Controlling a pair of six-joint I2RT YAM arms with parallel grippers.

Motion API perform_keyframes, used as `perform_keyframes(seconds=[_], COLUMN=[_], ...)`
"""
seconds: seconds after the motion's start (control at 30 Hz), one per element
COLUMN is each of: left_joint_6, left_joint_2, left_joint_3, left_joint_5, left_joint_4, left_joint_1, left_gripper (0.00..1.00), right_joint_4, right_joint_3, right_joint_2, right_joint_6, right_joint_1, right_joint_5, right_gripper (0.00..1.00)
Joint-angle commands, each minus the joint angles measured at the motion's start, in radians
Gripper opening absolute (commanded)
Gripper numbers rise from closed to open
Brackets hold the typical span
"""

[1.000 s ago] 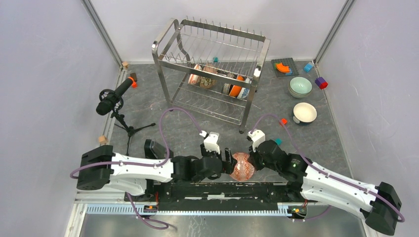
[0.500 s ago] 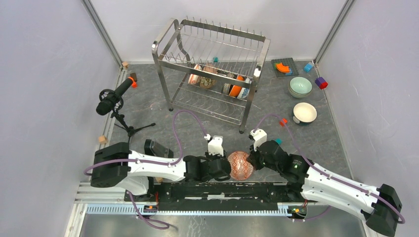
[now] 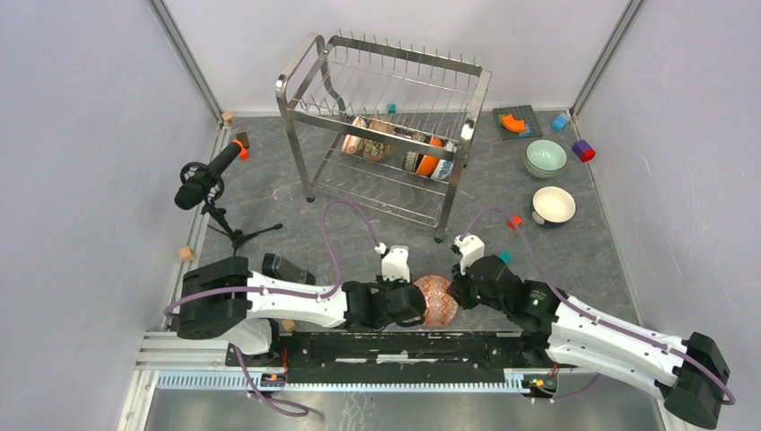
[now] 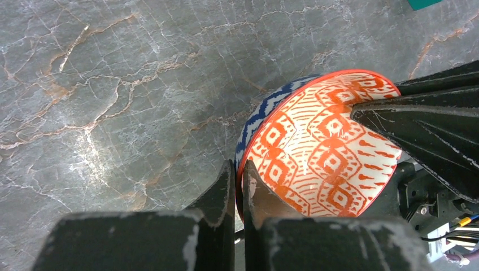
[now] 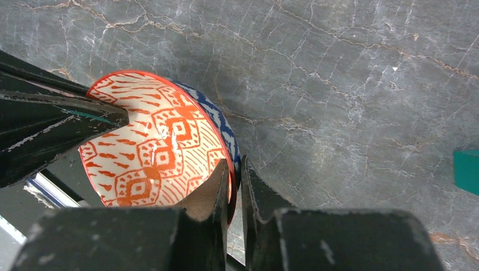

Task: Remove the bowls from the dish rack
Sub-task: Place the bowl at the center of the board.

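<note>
A red-patterned bowl (image 3: 437, 301) with a blue outside hangs tilted on edge above the table's near side, between my two grippers. My left gripper (image 3: 415, 302) is shut on its left rim (image 4: 322, 152), one finger inside and one outside (image 4: 238, 167). My right gripper (image 3: 456, 293) pinches the opposite rim (image 5: 152, 152), its jaws narrowly astride the edge (image 5: 234, 165). The dish rack (image 3: 296, 117) stands at the back with several bowls (image 3: 426, 163) upright on its lower tier. A pale green bowl (image 3: 546, 157) and a cream bowl (image 3: 554, 205) sit on the table at the right.
A microphone on a small tripod (image 3: 205, 182) stands at the left. Coloured toy blocks (image 3: 583, 150) and an orange piece on a dark plate (image 3: 515, 121) lie at the back right. A teal block (image 5: 466, 170) lies close to the right gripper.
My left gripper has moved down onto the bowl and shut on its rim. The right gripper has kept its place on the other rim.
</note>
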Motion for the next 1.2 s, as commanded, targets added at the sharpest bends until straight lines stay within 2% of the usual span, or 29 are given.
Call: perform_keyframes(seconds=[0.0, 0.13, 0.23, 0.3, 0.33, 0.43, 0.5, 0.67, 0.7, 0.8, 0.9, 1.17], left_joint_6=[-0.011, -0.015, -0.013, -0.006, -0.004, 0.006, 0.014, 0.088, 0.100, 0.130, 0.175, 0.149], left_joint_2=[0.002, 0.004, 0.005, 0.004, 0.003, -0.012, -0.027, -0.098, -0.121, -0.207, -0.307, -0.429], left_joint_3=[0.029, 0.036, 0.041, 0.045, 0.046, 0.040, 0.035, 0.021, 0.020, -0.012, -0.069, -0.173], left_joint_5=[-0.003, -0.002, 0.003, 0.007, 0.007, 0.010, 0.015, 0.017, -0.011, -0.090, -0.132, -0.161], left_joint_4=[0.010, 0.011, 0.014, 0.013, 0.013, 0.014, 0.014, 0.007, -0.014, -0.057, -0.028, 0.031], left_joint_1=[-0.009, -0.010, -0.010, -0.009, -0.010, -0.009, -0.010, -0.011, -0.012, -0.010, -0.011, -0.011], left_gripper=[0.02, 0.02, 0.02, 0.03, 0.10, 0.42, 0.59, 0.96, 0.99, 1.00, 1.00, 1.00], right_joint_4=[0.043, 0.036, 0.043, 0.037, 0.035, 0.010, -0.023, -0.178, -0.218, -0.337, -0.382, -0.283], right_joint_3=[0.000, -0.010, -0.016, -0.014, -0.011, 0.009, 0.038, 0.159, 0.197, 0.313, 0.399, 0.490], right_joint_2=[0.011, 0.034, 0.044, 0.049, 0.048, 0.033, 0.023, 0.008, 0.010, 0.014, 0.017, 0.070], right_joint_6=[-0.010, -0.016, -0.021, -0.024, -0.024, -0.030, -0.037, -0.081, -0.088, -0.109, -0.135, -0.210], right_joint_1=[0.001, 0.001, 0.001, 0.001, 0.001, 0.001, 0.001, -0.001, -0.002, -0.020, -0.086, -0.477], right_joint_5=[0.006, 0.021, 0.025, 0.037, 0.041, 0.064, 0.091, 0.236, 0.283, 0.431, 0.523, 0.485], right_gripper=[0.17, 0.20, 0.10, 0.00, 0.00, 0.00, 0.00, 0.00, 0.00, 0.00, 0.00, 0.00])
